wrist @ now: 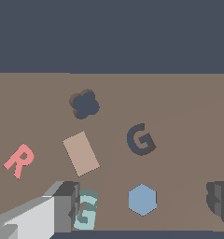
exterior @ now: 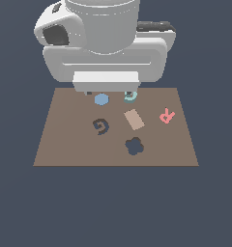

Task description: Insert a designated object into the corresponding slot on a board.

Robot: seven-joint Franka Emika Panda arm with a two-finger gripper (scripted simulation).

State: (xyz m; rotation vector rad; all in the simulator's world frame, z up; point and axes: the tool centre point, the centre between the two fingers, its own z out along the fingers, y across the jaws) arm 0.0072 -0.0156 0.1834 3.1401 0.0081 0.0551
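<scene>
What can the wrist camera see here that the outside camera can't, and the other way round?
Only the wrist view shows the two fingers close up, wide apart, one right beside the teal G. Only the exterior view shows the arm's big white body, which hides part of the teal G there, and the whole board outline. Both show the G slot, clover cutout, hexagon, tan rectangle and pink R.
</scene>
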